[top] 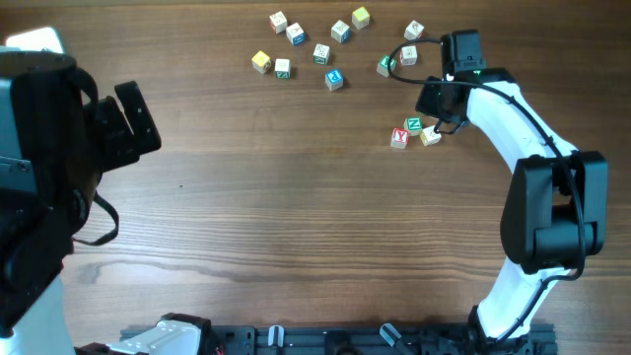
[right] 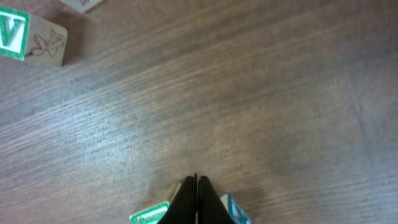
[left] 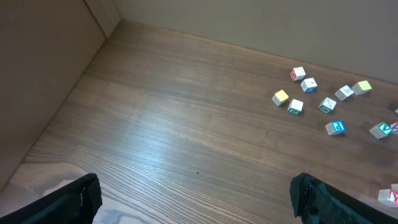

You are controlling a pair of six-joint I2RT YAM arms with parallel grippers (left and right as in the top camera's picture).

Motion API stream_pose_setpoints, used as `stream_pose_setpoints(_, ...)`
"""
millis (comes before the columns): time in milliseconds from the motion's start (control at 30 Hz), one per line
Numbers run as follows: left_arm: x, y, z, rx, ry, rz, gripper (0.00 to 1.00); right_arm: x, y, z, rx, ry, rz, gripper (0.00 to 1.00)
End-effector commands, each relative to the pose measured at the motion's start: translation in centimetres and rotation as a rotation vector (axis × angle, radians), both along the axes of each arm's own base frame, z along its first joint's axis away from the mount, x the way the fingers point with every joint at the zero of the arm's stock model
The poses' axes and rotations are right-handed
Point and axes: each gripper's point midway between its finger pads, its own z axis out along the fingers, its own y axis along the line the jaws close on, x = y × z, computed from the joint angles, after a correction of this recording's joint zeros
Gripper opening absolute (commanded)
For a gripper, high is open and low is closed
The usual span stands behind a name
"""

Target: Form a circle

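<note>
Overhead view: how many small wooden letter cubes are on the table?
14 pale wooden letter cubes: eight scattered at top centre, three further right, three clustered at the right gripper. The arm may hide more.

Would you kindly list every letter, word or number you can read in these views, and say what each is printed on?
"V", green, on the face of a wooden cube at the right wrist view's top left.
"Y", red, and "Z", green, on two cubes by the right gripper in the overhead view; "P", blue, on a cube further left.
Prints on the other cubes: mostly too small or cut off to read.
No text shows off the cubes.
</note>
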Motion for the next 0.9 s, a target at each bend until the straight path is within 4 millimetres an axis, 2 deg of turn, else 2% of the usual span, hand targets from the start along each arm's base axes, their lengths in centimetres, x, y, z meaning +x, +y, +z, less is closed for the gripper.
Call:
stream_pose_setpoints(0,0.0,0.4,0.1,0.012,-0.001,0.015,1.0,-0.2,0.6,-0.1,0.051,0.024,-0.056,0.04)
stream_pose_setpoints(500,0.0,0.4,0.1,0.012,-0.001,0.015,1.0,-0.4,0.2,-0.2,0.028,0.031,-0.065,0.04)
stream_pose_setpoints(633,0.0,0.4,0.1,0.012,-0.001,0.015,1.0,0.6,0.6,0.3,0.019,-0.014,0.02,0.05)
stream_pose_setpoints(733,0.0,0.4,0.1,0.012,-0.001,0.015,1.0,1.7,0.9,2.4,0.023,-0.052,0.044,0.04)
stream_pose_setpoints(800,0.0,0.4,0.1,0.012,-0.001,0.015,1.0,2.5,1.7,4.5,0.052,-0.091,0.081,0.06)
stream_pose_setpoints(867,0.0,0.4,0.1,0.012,-0.001,0.015,1.0,3.4,4.0,7.0,0.141,-0.14,0.187,0.19)
